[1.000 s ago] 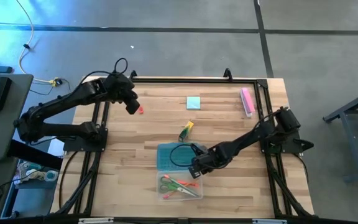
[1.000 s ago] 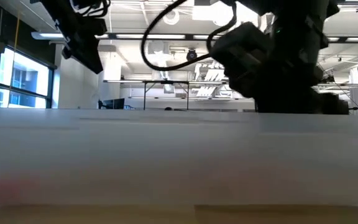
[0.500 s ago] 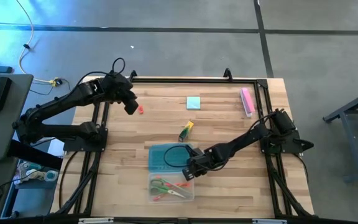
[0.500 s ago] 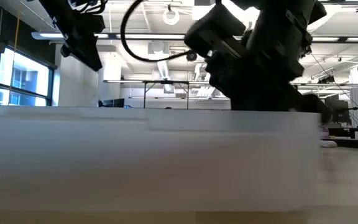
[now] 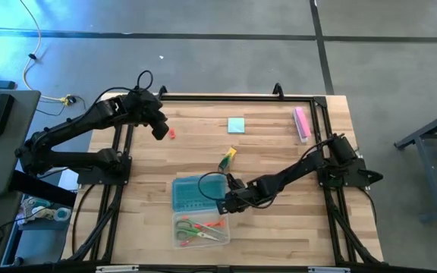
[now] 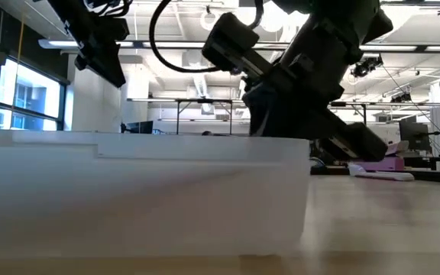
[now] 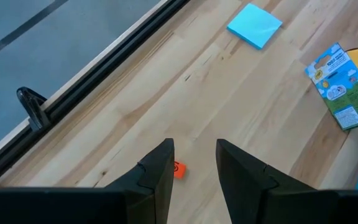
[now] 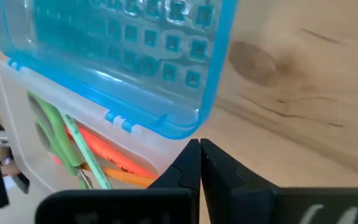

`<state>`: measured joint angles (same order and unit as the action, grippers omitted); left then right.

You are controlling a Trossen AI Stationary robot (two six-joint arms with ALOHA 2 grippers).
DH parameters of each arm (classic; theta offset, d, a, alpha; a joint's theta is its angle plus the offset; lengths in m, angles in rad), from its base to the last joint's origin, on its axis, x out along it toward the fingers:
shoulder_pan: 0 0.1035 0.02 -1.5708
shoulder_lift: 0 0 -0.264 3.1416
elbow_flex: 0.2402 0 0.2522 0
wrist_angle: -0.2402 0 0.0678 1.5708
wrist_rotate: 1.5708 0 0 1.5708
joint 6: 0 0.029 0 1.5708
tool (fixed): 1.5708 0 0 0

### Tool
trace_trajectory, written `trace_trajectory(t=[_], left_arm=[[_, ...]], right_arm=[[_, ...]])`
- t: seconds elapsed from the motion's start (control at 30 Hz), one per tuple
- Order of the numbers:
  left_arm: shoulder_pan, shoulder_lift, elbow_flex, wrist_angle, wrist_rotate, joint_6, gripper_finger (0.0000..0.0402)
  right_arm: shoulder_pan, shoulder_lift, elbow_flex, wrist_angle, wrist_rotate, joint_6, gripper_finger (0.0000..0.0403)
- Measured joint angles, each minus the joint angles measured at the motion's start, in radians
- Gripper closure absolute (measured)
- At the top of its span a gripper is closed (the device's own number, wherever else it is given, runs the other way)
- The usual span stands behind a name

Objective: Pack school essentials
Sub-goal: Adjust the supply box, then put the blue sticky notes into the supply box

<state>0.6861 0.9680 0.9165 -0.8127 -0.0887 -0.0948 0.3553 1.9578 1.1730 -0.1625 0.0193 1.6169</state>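
Teal marked the lid [image 5: 189,194] of your clear box [image 5: 197,230] from above, scissors [image 5: 194,225] and pens [image 5: 213,226] inside, right gripper [image 5: 224,203] beside it; note pad [image 5: 236,125] lay apart. Your left wrist view had parted fingers [image 7: 158,168] over a tiny red piece [image 7: 178,170]. Right wrist view: fingers [image 8: 191,163] pressed together at the box wall.

A pale, streaked wooden table [image 5: 264,152] holds a clear box [image 5: 198,231] with a translucent teal lid [image 5: 192,195] patterned in small squares. Inside — green-handled scissors [image 5: 190,225] and orange-red pencils [image 5: 212,226]. Elsewhere: a light-blue note pad [image 5: 236,125], a pink bar [image 5: 301,123], a yellow-green crayon pack [image 5: 227,158], a tiny red piece [image 5: 171,133].
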Motion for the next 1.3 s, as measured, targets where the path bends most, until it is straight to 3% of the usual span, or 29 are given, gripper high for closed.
trace_trajectory(t=[0.57, 0.77, 1.07, 1.3], left_arm=[[0.0, 0.0, 0.0, -0.002, 0.001, 0.001, 0.0291], [0.0, 0.0, 0.0, -0.002, -0.001, 0.001, 0.0291], [0.0, 0.0, 0.0, 0.001, -0.001, 0.001, 0.0291], [0.0, 0.0, 0.0, 0.001, -0.001, 0.001, 0.0291]], right_arm=[[0.034, 0.008, 0.105, -0.119, 0.033, 0.114, 0.0403], [0.026, 0.008, 0.142, -0.285, 0.044, 0.111, 0.0403], [0.011, 0.008, 0.225, -0.522, 0.058, 0.073, 0.0403], [-0.059, 0.007, 0.314, -0.644, 0.104, -0.083, 0.0403]])
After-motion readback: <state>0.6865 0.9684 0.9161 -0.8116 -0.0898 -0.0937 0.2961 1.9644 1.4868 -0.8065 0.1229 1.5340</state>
